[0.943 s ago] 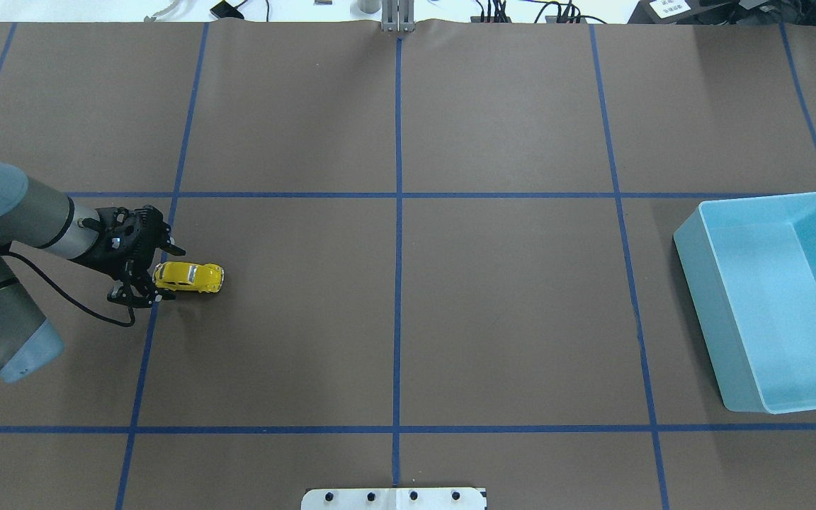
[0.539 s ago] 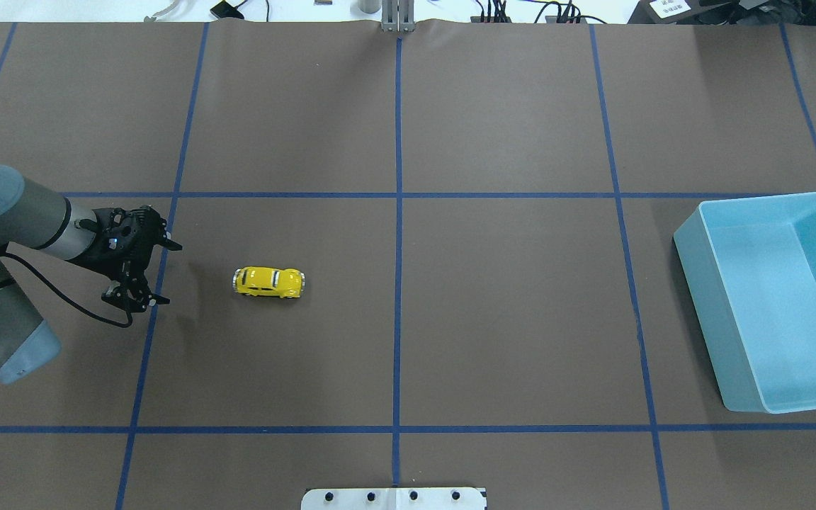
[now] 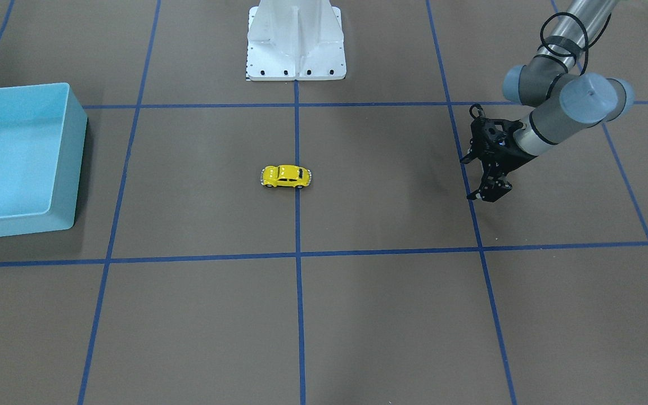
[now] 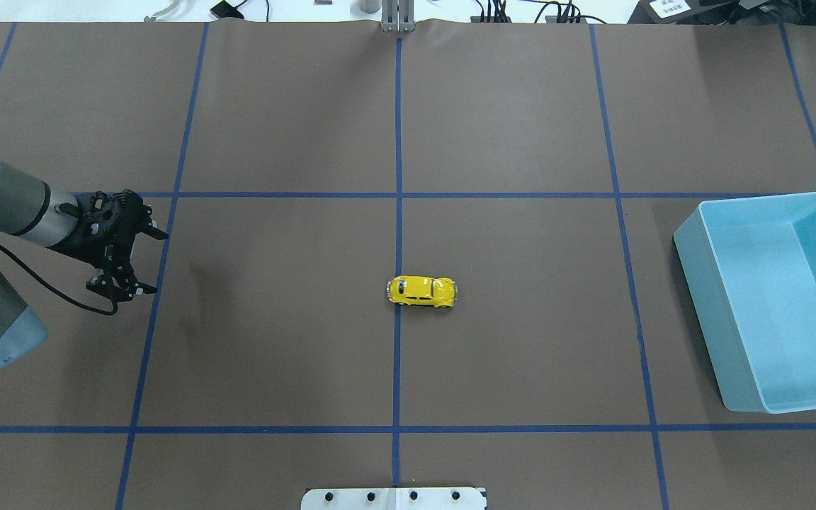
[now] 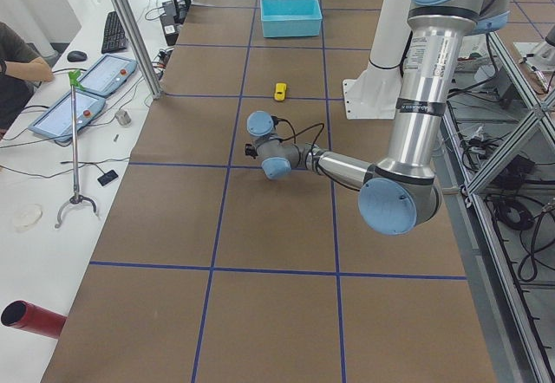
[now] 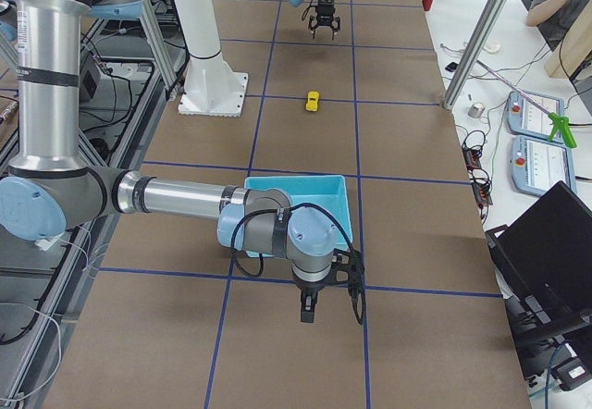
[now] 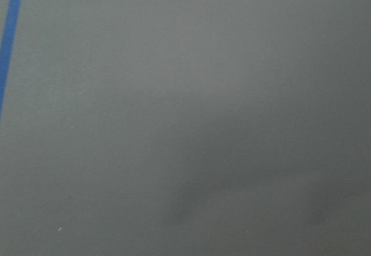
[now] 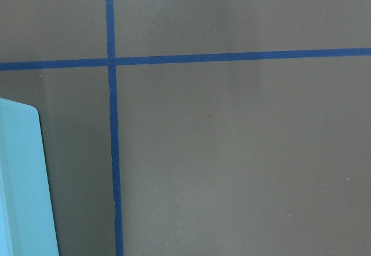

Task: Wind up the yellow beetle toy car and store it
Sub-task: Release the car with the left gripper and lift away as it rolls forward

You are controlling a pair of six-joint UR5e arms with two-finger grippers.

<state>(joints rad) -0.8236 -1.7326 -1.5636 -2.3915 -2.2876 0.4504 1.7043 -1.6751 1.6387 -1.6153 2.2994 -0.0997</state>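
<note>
Brown table [image 4: 521,106] crossed by blue tape [image 4: 398,142]. Yellow toy car [image 4: 422,291] sits at centre frame, lengthwise left-to-right, well right of the nearer left gripper [image 4: 155,263], fingers spread and empty. Right gripper [image 6: 314,309], past the blue bin [image 4: 704,312]: open.

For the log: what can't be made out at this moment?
- Underside of the yellow beetle toy car: it faces the table, and the car is tiny in every view.
- Left wrist view: blurred, only table surface.
- Outer side of the light blue bin: cut off by the overhead and front-facing edges.
</note>
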